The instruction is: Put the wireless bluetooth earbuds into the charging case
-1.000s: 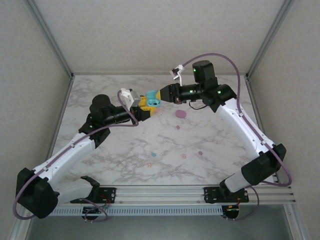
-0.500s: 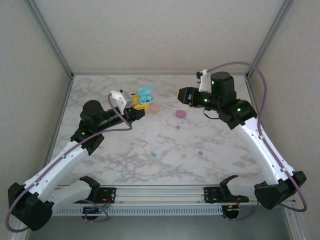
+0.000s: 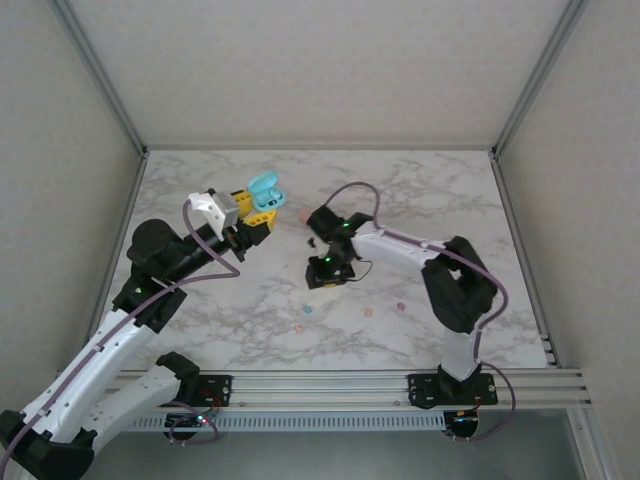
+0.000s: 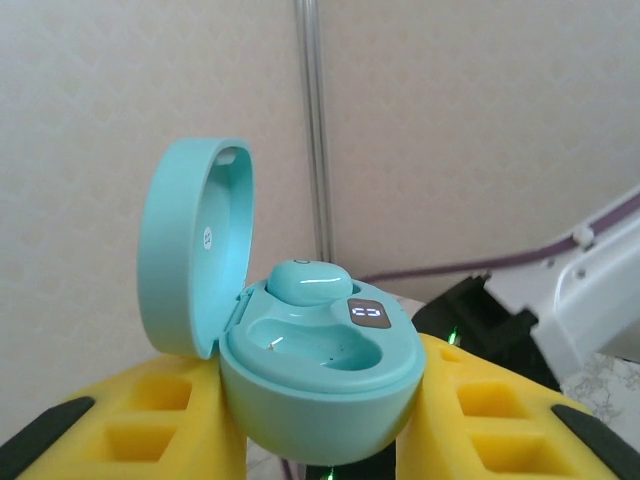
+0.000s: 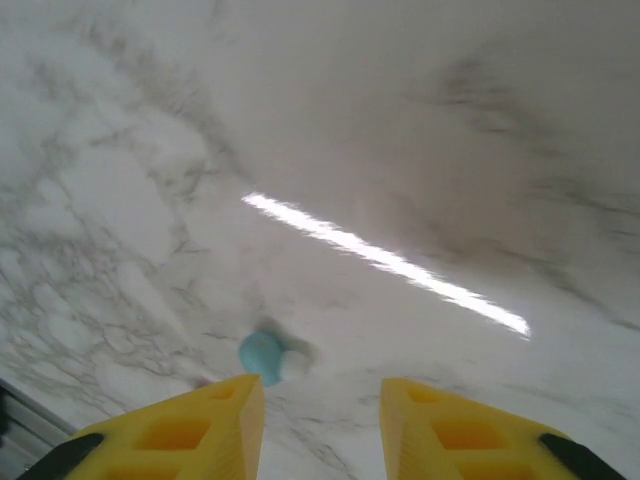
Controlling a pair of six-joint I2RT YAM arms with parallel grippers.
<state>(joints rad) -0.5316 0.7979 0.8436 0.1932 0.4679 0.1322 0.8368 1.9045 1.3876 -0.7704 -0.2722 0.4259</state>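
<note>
My left gripper [image 3: 252,212] is held above the back left of the table, shut on an open teal charging case [image 4: 320,385]. Its lid [image 4: 195,245] stands up. One teal earbud [image 4: 308,282] sits in the far socket, and the near socket [image 4: 305,345] is empty. My right gripper [image 5: 322,395] hangs open and low over the middle of the table [image 5: 420,150], nothing between its yellow fingers [image 5: 190,430]. A loose teal earbud [image 5: 262,357] lies on the marble just ahead of the left finger. From above, that earbud [image 3: 308,310] lies just in front of the right gripper [image 3: 322,275].
An orange-pink bud [image 3: 298,327], a pink bud [image 3: 367,312] and a purple bud [image 3: 400,306] lie scattered on the near middle of the marble. A pink case [image 3: 305,214] sits beyond the right arm's wrist. Metal frame posts and walls enclose the table.
The right arm has swung from the back of the table down to its middle, low over the loose teal earbud. The left arm has drawn back to the left with the teal case.
</note>
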